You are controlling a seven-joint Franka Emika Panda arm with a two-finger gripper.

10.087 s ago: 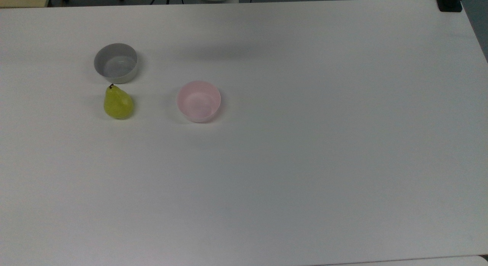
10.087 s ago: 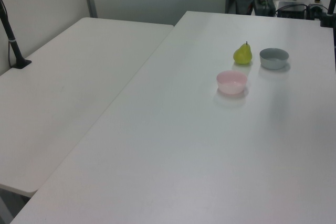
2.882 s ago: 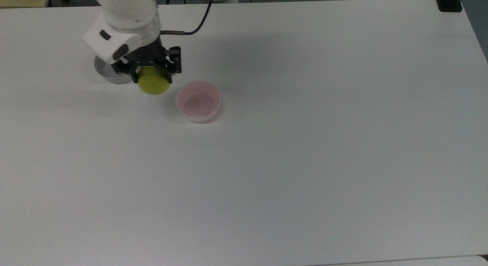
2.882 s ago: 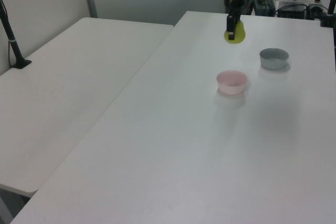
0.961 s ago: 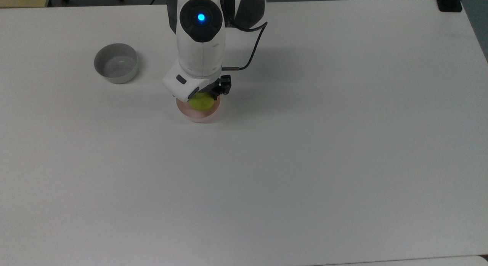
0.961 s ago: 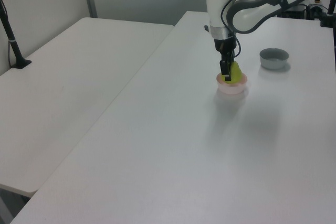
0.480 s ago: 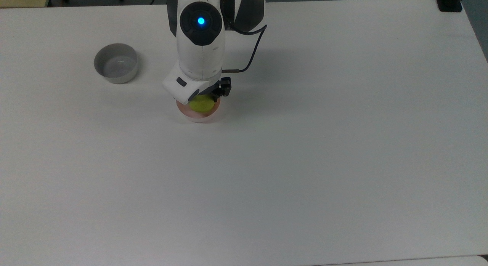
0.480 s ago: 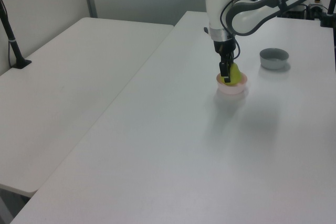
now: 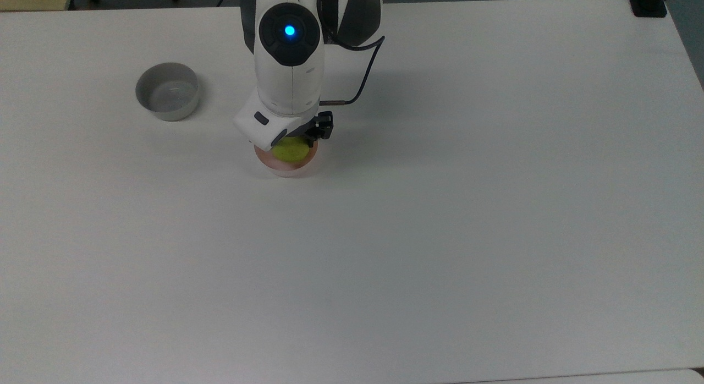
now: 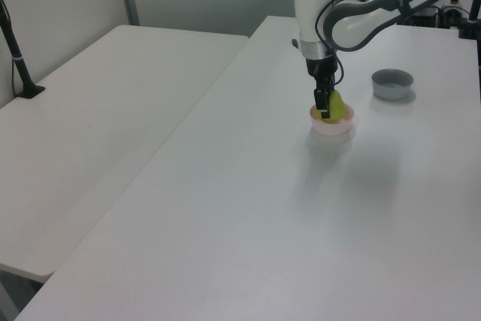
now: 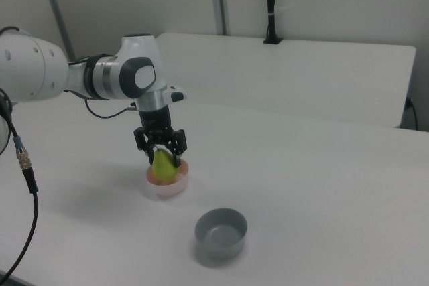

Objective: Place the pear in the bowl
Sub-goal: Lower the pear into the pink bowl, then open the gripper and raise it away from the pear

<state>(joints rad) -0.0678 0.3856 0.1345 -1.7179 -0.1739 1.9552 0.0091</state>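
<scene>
The pear (image 11: 163,165) is sitting inside the pink bowl (image 11: 167,185) on the white worktop (image 9: 440,208), so the placing is looking all but done; what is left, by this reading, is for the hand (image 11: 161,155) to lift clear. The right view is showing the black fingers (image 11: 179,150) spread to either side of the pear's narrow top, apparently released. The top view is giving only a yellow-green patch below the wrist. The grey bowl (image 9: 167,91) is standing well apart, empty.
</scene>
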